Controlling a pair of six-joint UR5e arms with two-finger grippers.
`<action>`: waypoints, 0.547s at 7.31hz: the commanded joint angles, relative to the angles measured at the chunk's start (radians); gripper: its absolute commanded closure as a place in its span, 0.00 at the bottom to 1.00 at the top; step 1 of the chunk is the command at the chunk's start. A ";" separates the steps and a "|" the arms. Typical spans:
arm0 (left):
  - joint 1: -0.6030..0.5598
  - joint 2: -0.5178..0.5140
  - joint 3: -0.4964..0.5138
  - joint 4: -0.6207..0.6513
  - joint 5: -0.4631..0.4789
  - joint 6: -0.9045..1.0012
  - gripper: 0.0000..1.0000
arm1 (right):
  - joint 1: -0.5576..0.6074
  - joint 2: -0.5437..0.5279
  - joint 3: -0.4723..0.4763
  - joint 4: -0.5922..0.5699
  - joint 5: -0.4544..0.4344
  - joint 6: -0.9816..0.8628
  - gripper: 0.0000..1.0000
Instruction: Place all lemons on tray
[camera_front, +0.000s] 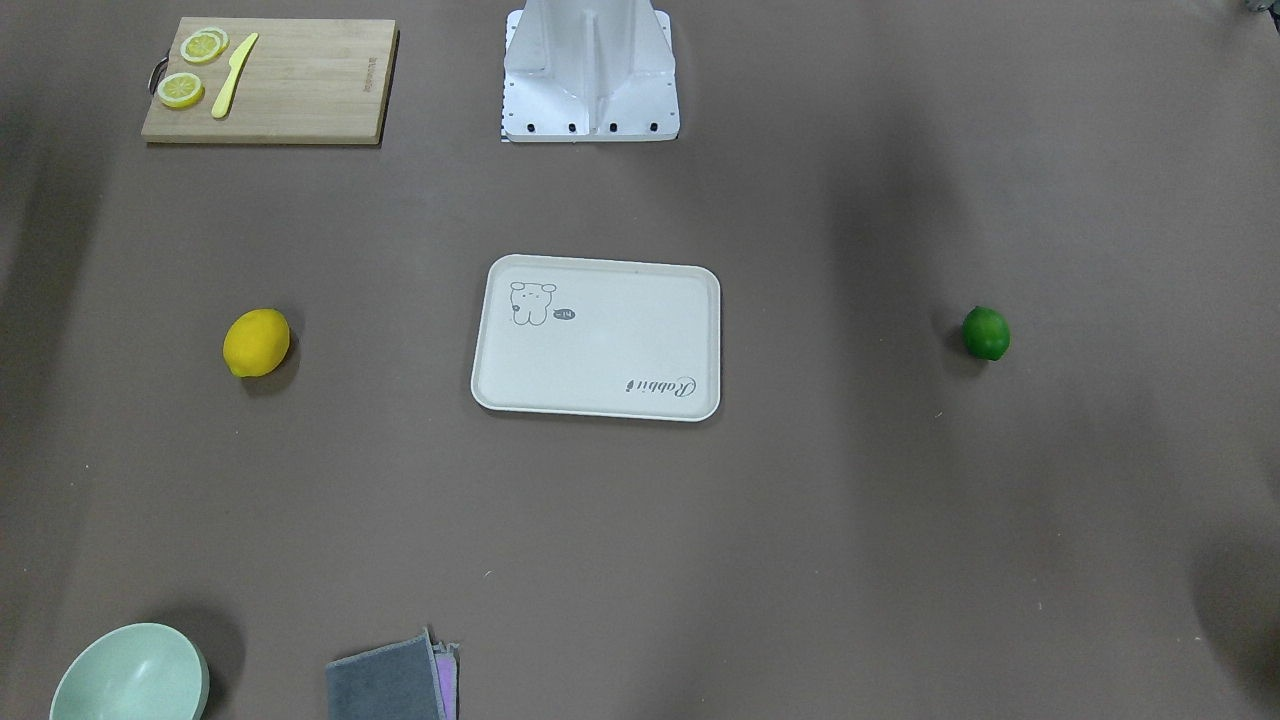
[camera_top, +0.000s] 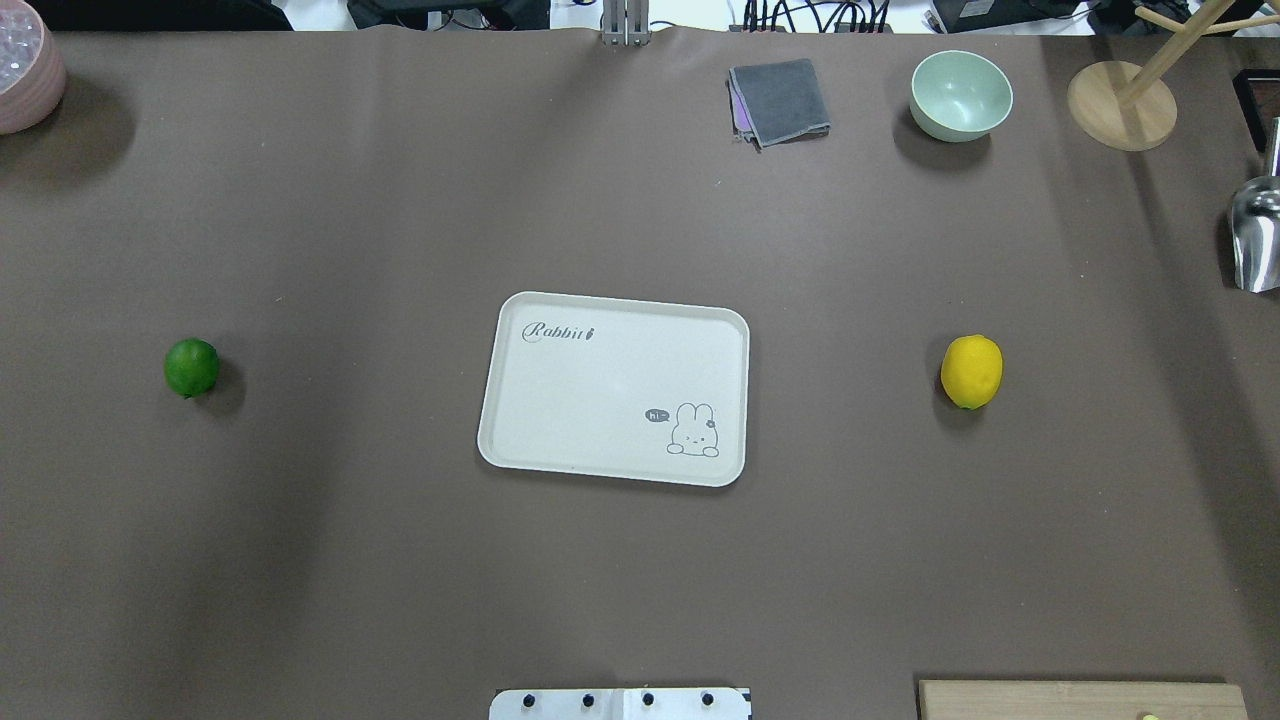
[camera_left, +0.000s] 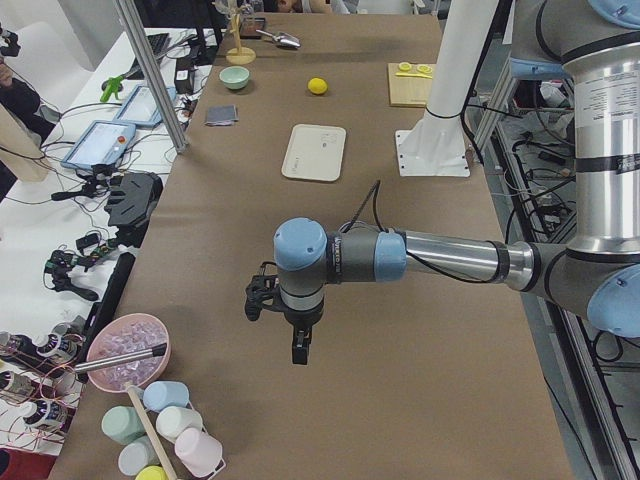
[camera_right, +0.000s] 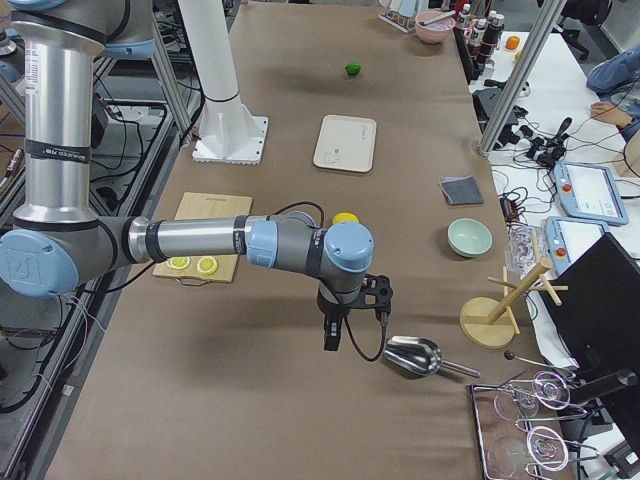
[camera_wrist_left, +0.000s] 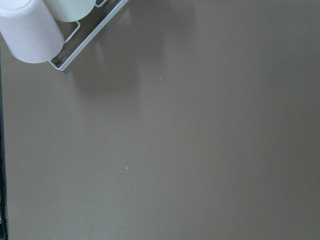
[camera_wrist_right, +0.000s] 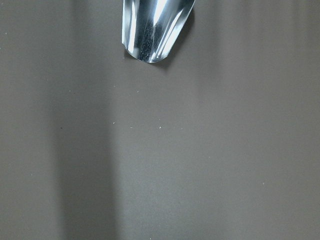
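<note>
The cream-white tray lies empty at the table's middle. The yellow lemon sits on the table on my right side. The dark green lemon sits on my left side. Both are well apart from the tray. My left gripper hangs above the table's left end, far from the green lemon. My right gripper hangs above the right end near the scoop. Each shows only in a side view, so I cannot tell whether it is open or shut.
A wooden cutting board with lemon slices and a yellow knife lies near my base on the right. A green bowl, grey cloth, wooden stand and metal scoop sit far right. A pink bowl is far left.
</note>
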 joint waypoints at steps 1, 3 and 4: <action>0.000 0.000 0.000 0.000 0.000 0.000 0.02 | -0.001 -0.002 -0.005 0.006 0.000 -0.006 0.00; 0.000 0.000 -0.002 0.000 0.000 0.000 0.02 | -0.004 0.003 0.000 0.006 0.011 0.009 0.01; 0.000 0.000 0.000 -0.012 0.000 0.000 0.02 | -0.005 0.002 0.009 0.005 0.046 0.033 0.02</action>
